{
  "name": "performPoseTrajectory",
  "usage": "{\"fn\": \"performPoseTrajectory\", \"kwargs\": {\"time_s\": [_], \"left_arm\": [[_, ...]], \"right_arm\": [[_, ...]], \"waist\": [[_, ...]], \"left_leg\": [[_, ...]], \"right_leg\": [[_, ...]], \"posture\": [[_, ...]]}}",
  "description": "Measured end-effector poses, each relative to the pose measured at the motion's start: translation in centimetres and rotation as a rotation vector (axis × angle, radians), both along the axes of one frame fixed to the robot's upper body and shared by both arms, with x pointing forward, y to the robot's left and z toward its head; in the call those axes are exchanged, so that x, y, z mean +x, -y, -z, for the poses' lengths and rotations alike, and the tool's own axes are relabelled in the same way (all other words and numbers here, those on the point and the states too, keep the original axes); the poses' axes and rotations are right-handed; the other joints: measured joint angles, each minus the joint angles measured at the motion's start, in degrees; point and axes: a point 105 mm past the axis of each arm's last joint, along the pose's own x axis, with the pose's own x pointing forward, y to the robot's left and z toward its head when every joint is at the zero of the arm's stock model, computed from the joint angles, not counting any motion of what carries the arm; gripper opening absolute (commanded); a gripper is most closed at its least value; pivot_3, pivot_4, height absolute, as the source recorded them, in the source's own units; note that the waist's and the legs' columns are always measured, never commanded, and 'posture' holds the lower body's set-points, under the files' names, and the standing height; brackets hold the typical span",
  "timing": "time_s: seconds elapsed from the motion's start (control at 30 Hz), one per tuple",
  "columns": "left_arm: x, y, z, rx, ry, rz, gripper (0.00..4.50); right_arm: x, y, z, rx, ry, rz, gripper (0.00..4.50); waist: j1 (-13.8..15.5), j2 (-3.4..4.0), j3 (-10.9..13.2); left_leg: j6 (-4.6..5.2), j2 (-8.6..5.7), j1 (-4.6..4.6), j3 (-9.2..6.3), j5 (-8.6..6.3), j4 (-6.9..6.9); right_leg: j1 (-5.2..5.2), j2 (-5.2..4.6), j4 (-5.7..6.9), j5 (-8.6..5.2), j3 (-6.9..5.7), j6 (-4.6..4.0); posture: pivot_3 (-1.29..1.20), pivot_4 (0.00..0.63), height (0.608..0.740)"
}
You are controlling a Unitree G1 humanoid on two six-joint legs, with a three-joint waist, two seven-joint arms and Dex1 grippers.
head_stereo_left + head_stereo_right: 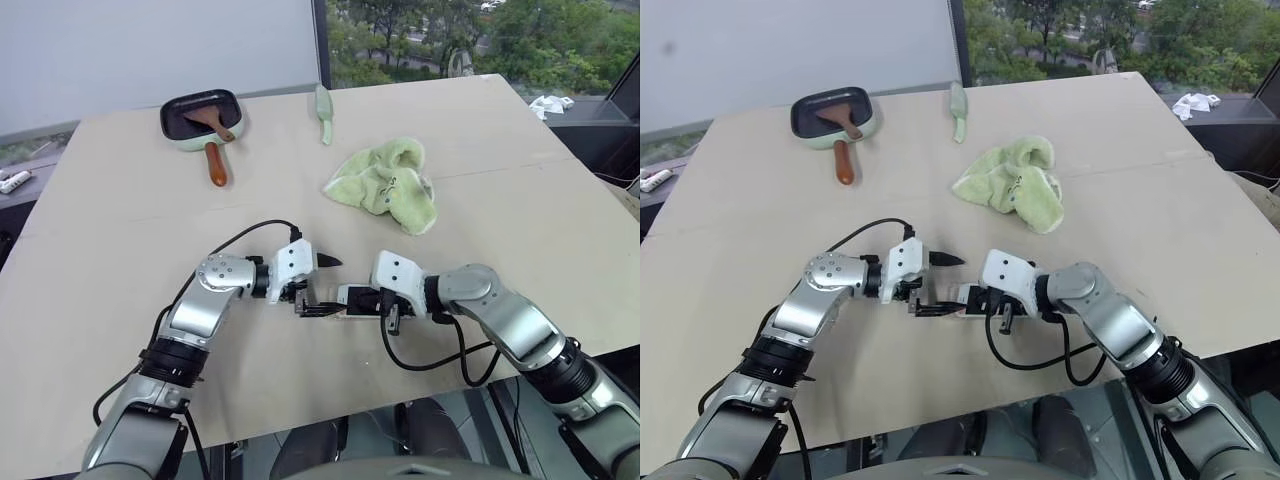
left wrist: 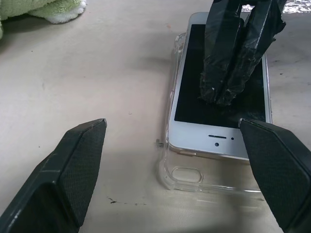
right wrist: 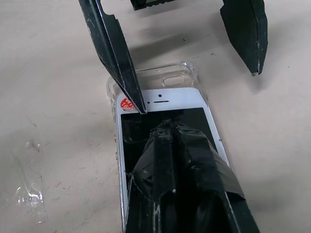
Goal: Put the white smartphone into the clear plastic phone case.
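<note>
A wide tan table point(image 1: 120, 200) by a window, trees outside. At its far side sit a pan point(image 1: 201, 118) with a wooden-handled tool in it, a pale green utensil point(image 1: 323, 112) and a fluffy green cloth point(image 1: 386, 184). Near the front edge the two arms meet — the left gripper point(image 1: 312, 285) with its fingers spread wide, the right gripper point(image 1: 345, 297) with its fingers pressed together. The head views barely show what lies between them. The wrist views do: the phone point(image 2: 219, 127) lies screen up on the case point(image 2: 181, 174), slid back so the case's camera-hole end sticks out uncovered. The right gripper's closed tips rest on the black screen. The right wrist view adds a red sticker point(image 3: 126, 103) at the phone's corner — and one left finger point(image 3: 116, 53) touching down beside it.
</note>
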Motion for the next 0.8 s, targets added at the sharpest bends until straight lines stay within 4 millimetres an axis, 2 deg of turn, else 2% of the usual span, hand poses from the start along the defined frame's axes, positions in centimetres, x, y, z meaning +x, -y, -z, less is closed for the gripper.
{"fn": "performPoseTrajectory", "kwargs": {"time_s": [0.33,0.37,0.4,0.47,0.5,0.53,0.6,0.8], "left_arm": [[-0.1,0.2,0.1,-0.029,-0.029,-0.015,4.5],[-0.2,0.4,-0.2,-0.075,-0.043,-0.021,3.82],[-0.2,0.5,-0.3,-0.082,-0.043,-0.019,3.6],[-0.5,0.9,-0.9,-0.111,-0.045,-0.002,2.8],[-0.8,1.1,-1.3,-0.133,-0.056,0.013,3.32],[-1.0,1.3,-1.5,-0.145,-0.062,0.028,3.49],[-1.5,1.6,-1.9,-0.165,-0.083,0.053,4.41],[-1.7,1.5,-1.6,-0.147,-0.101,0.057,4.46]], "right_arm": [[0.1,0.0,0.0,-0.026,0.02,-0.01,0.14],[0.1,0.0,0.0,-0.027,0.02,-0.011,0.0],[0.1,0.0,0.0,-0.028,0.02,-0.011,0.0],[0.1,-0.1,0.0,-0.028,0.019,-0.012,0.0],[0.1,-0.1,0.0,-0.028,0.019,-0.012,0.0],[0.1,-0.1,0.0,-0.028,0.018,-0.012,0.0],[0.1,-0.1,0.0,-0.027,0.018,-0.012,0.0],[0.2,-0.1,0.0,-0.027,0.017,-0.012,0.0]], "waist": [[0.03,0.05,-0.25],[0.01,0.05,-0.25],[0.03,0.05,-0.25],[0.03,0.05,-0.25],[0.02,0.05,-0.25],[0.01,0.05,-0.25],[0.0,0.05,-0.25],[0.02,0.05,-0.25]], "left_leg": [[0.0,0.0,0.04,0.0,0.0,0.0],[0.0,0.0,0.03,-0.01,0.0,0.0],[0.0,0.0,0.03,-0.02,0.0,0.0],[0.0,0.0,0.03,-0.02,0.0,0.0],[0.0,0.0,0.03,-0.02,0.0,0.0],[0.0,0.0,0.03,-0.02,0.0,0.0],[0.0,0.0,0.03,-0.02,0.0,0.0],[0.0,0.0,0.04,-0.01,0.0,-0.01]], "right_leg": [[0.04,0.0,0.0,0.0,0.01,0.0],[0.03,0.0,0.0,0.0,0.0,0.0],[0.03,0.0,0.0,0.0,0.0,0.0],[0.03,-0.01,0.0,0.0,0.02,0.0],[0.03,-0.01,0.0,0.0,0.03,0.0],[0.03,-0.01,0.0,0.0,0.03,0.0],[0.03,0.0,0.0,0.0,0.03,0.0],[0.03,0.0,-0.01,0.0,0.02,0.0]], "posture": [[0.0,0.15,0.74],[0.0,0.15,0.74],[0.0,0.15,0.74],[0.0,0.15,0.74],[0.0,0.15,0.74],[0.0,0.15,0.74],[0.0,0.15,0.74],[0.0,0.15,0.74]]}}
